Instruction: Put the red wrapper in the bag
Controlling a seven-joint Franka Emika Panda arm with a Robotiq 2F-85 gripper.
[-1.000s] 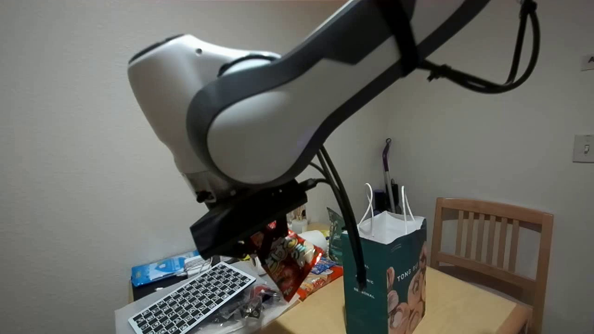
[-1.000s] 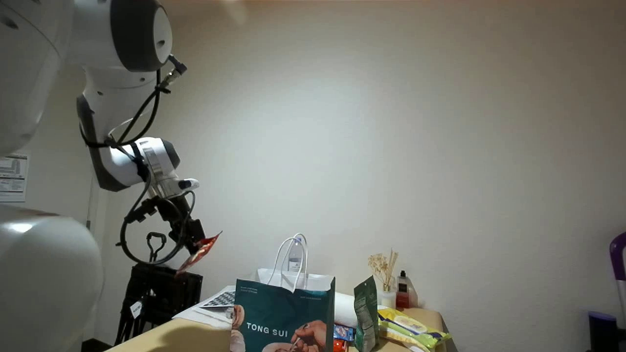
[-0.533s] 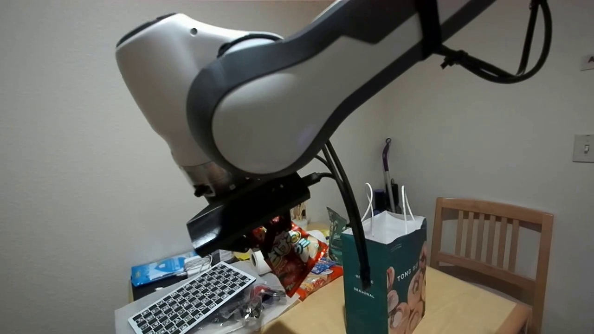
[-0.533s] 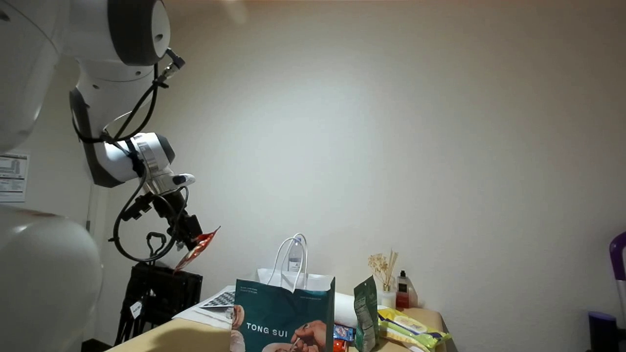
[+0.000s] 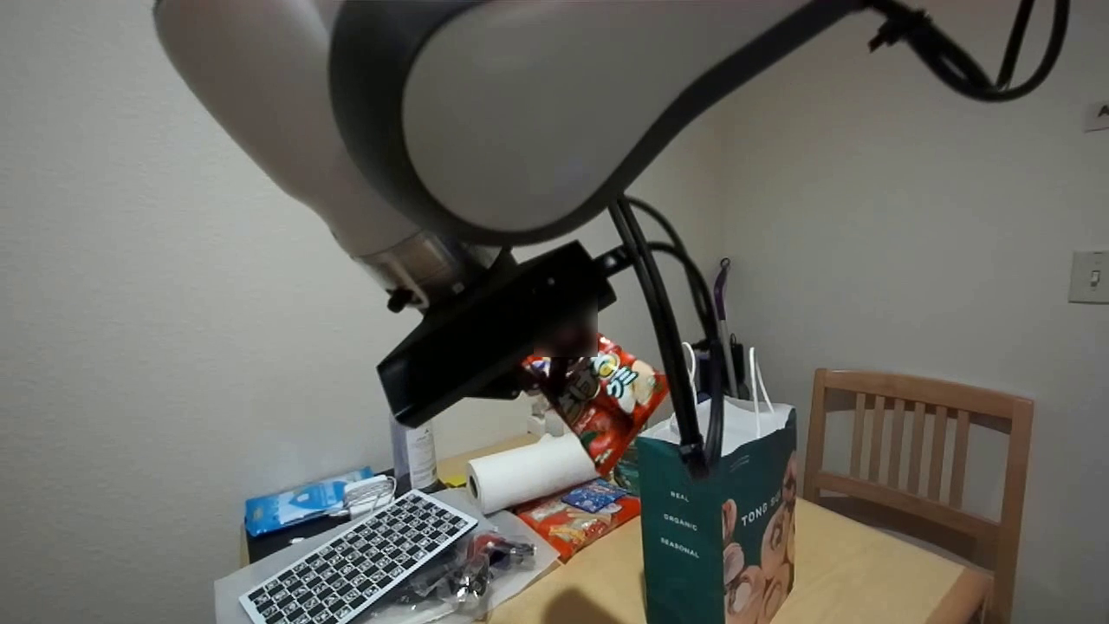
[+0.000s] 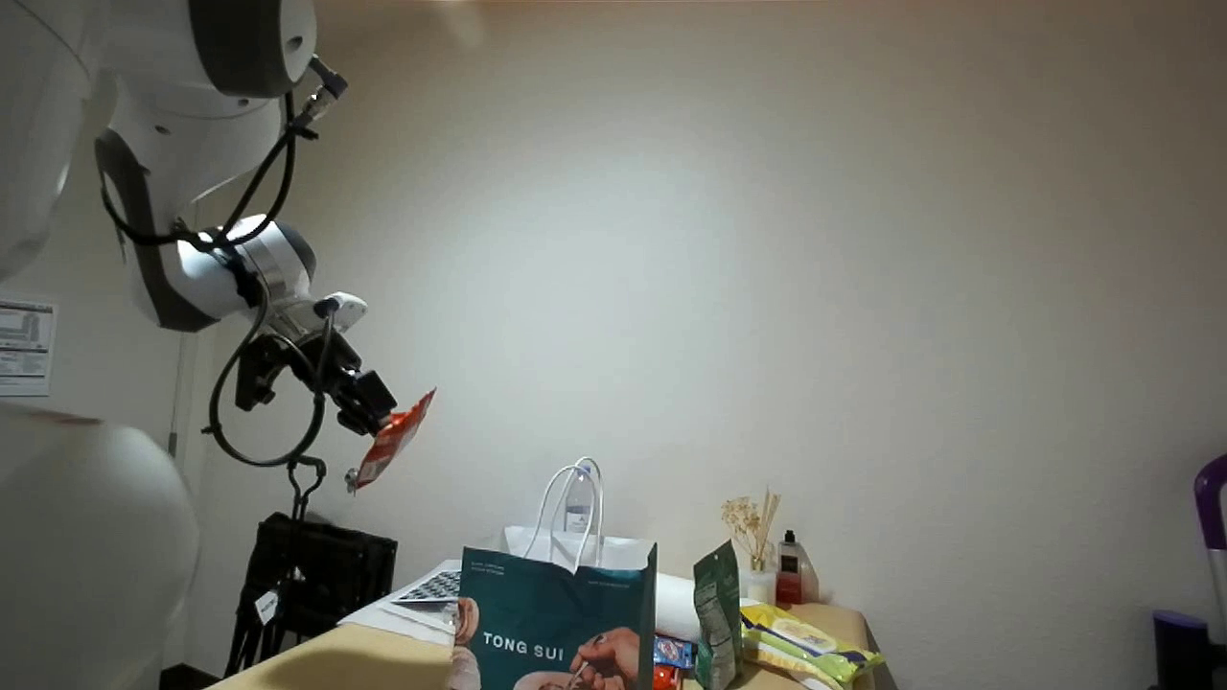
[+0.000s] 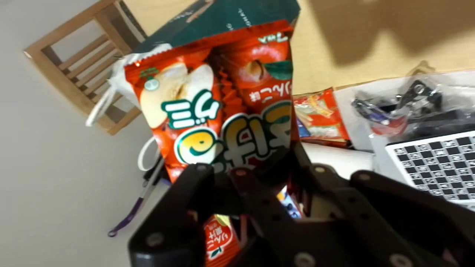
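A black gripper (image 7: 284, 159) clamps one red wrapper (image 7: 222, 100), covering some Japanese lettering, but "グミ" shows. The wrapper tilts in the air, apart from one upright teal bag (image 5: 706, 520). Cables (image 5: 665, 334) partly hide the bag's opening; its base is cut off in both exterior views. Its front reads "TONG SUI", its side "REAL ORGANIC SEASONAL". Farther back stands one wooden chair (image 5: 923, 393).
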